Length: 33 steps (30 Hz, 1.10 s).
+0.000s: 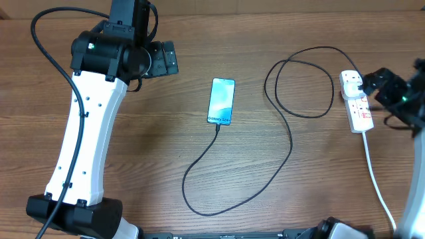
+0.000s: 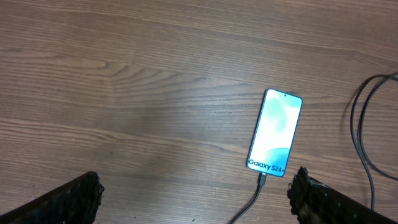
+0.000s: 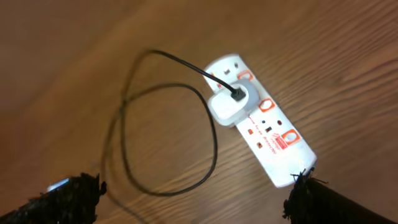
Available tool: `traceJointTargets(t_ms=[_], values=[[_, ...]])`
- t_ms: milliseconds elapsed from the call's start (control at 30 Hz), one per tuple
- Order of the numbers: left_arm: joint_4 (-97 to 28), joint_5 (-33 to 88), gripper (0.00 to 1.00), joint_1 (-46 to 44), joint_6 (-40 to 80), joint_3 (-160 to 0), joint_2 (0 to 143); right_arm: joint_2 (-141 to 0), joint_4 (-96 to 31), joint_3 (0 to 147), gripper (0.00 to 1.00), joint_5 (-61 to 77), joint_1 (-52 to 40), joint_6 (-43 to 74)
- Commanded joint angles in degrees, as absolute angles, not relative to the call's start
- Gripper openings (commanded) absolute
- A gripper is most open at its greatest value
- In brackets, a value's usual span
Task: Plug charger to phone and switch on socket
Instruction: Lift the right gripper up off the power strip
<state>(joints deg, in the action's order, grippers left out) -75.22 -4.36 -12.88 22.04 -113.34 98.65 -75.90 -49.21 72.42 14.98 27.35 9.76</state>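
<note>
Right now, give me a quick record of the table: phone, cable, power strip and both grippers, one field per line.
phone: flat on table, screen lit
cable: black; one end at phone's bottom edge, looks plugged in; other end in white adapter
power strip: white, red switches, adapter seated in it; switch position unclear
left gripper: open, empty, near phone
right gripper: open, empty, near power strip

1. The right wrist view is soft; you cannot read the red switches [image 3: 266, 104] on the white elongated power strip [image 3: 277, 142].
2. The long thin black cable [image 2: 352, 127] leaves your left wrist view at its right edge.
3. Overhead, the thick white cord [image 1: 376, 182] seems to exit bottom-right.
</note>
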Motion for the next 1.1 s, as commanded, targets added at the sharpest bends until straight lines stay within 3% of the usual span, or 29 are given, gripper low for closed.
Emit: traceJointTargets(t_ms=[0,367,1067], values=[[-75.1,-4.9,1.00,-12.6,21.0,-113.5,99.1,-66.2,-51.0,72.9,1.00,12.7,27.0,14.3],[-75.1,-4.9,1.00,-12.6,21.0,-113.5,99.1,-49.8,-53.2,72.9,1.00,12.7,27.0,14.4],[-75.1,-4.9,1.00,-12.6,21.0,-113.5,99.1,-58.8,-54.8,72.9,1.00,12.7,27.0,14.4]])
